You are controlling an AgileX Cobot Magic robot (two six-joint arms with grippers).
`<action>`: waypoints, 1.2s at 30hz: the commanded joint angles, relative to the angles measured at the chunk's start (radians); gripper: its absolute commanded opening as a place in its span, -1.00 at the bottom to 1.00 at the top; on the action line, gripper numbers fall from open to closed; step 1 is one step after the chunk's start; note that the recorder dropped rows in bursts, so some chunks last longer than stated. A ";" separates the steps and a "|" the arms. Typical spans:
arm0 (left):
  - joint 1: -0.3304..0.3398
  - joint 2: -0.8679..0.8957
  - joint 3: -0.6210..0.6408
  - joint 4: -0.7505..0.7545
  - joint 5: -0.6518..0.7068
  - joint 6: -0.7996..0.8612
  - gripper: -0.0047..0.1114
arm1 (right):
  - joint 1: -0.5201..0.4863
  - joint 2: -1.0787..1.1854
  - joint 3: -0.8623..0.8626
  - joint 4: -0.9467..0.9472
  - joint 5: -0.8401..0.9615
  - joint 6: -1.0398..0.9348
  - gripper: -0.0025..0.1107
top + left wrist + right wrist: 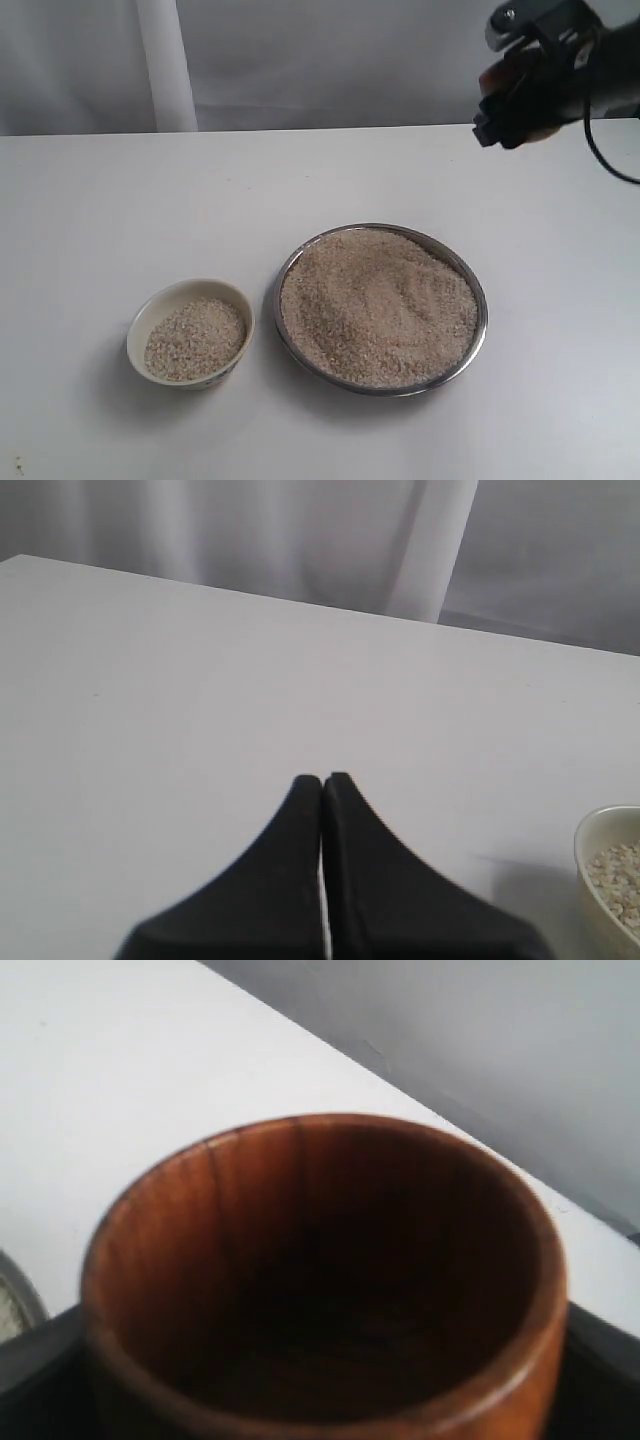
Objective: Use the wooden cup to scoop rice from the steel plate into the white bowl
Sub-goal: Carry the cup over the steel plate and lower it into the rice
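Note:
The steel plate [482, 300] sits right of the table's middle, heaped with rice [378, 305]. Left of it stands the white bowl [188, 289], partly filled with rice [195, 338]. High at the back right, well above and behind the plate, my right gripper [518, 98] is shut on the wooden cup [496, 78]. In the right wrist view the cup [320, 1280] fills the frame, its dark inside holding no rice, with black fingers [35, 1370] at its sides. My left gripper [323, 780] is shut on nothing over bare table, and the bowl's rim [598, 828] shows beside it.
A white table [90, 200] carries both vessels. A pale curtain [165, 60] hangs behind its far edge. A sliver of the plate's rim [18, 1305] shows at the edge of the right wrist view.

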 commanded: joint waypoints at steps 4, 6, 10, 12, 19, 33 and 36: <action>0.000 -0.002 -0.004 -0.005 -0.008 -0.002 -0.92 | 0.188 0.059 -0.351 -0.152 0.597 -0.319 -0.96; 0.000 -0.002 -0.004 -0.005 -0.008 -0.002 -0.92 | 0.279 0.111 -0.360 -0.243 0.646 -0.375 -0.96; 0.000 -0.002 -0.004 -0.005 -0.008 -0.002 -0.92 | 0.383 0.223 -0.360 -0.423 0.707 -0.375 -0.96; 0.000 -0.002 -0.004 -0.005 -0.008 -0.002 -0.92 | 0.415 0.278 -0.360 -0.471 0.717 -0.375 -0.96; 0.000 -0.002 -0.004 -0.005 -0.008 -0.002 -0.92 | 0.469 0.364 -0.275 -0.692 0.709 -0.375 -0.96; 0.000 -0.002 -0.004 -0.005 -0.008 -0.002 -0.92 | 0.482 0.368 -0.166 -0.706 0.631 -0.371 -0.96; 0.000 -0.002 -0.004 -0.005 -0.008 -0.002 -0.92 | 0.493 0.385 -0.166 -0.706 0.627 -0.371 -0.96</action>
